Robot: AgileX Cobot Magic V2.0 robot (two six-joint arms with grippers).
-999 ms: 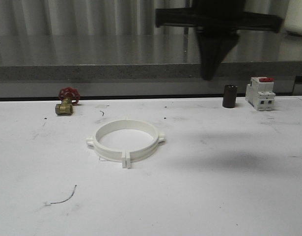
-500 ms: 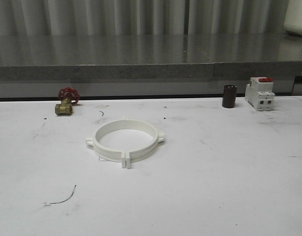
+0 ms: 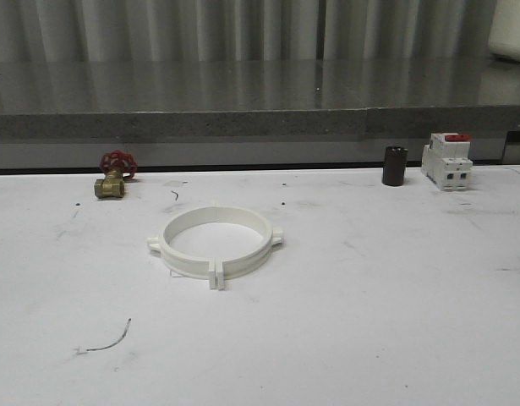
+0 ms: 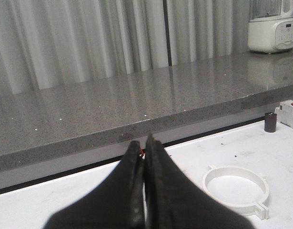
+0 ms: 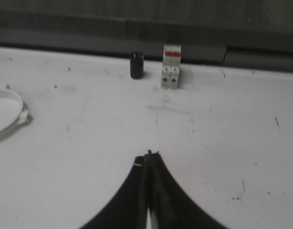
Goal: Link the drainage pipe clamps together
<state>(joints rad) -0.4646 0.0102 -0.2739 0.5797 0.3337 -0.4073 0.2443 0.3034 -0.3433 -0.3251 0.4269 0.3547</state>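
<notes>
The two white drainage pipe clamps [image 3: 216, 242] lie flat on the white table, joined into one ring with paired end tabs at its near side. The ring also appears in the left wrist view as drainage pipe clamps [image 4: 237, 189] and partly at the edge of the right wrist view as drainage pipe clamps [image 5: 7, 114]. My left gripper [image 4: 144, 145] hangs shut above the table, apart from the ring, with nothing between its fingers. My right gripper [image 5: 148, 159] is also shut and empty, over bare table well away from the ring.
A black cylinder [image 3: 395, 166] and a white-and-red circuit breaker [image 3: 448, 161] stand at the back right. A brass valve with a red handle [image 3: 114, 174] sits at the back left. A grey counter [image 3: 260, 106] runs behind the table. A thin wire scrap [image 3: 107, 338] lies near the front left.
One second ago a dark arm hung across the top of the front view; it has since left that view. The ring has not moved.
</notes>
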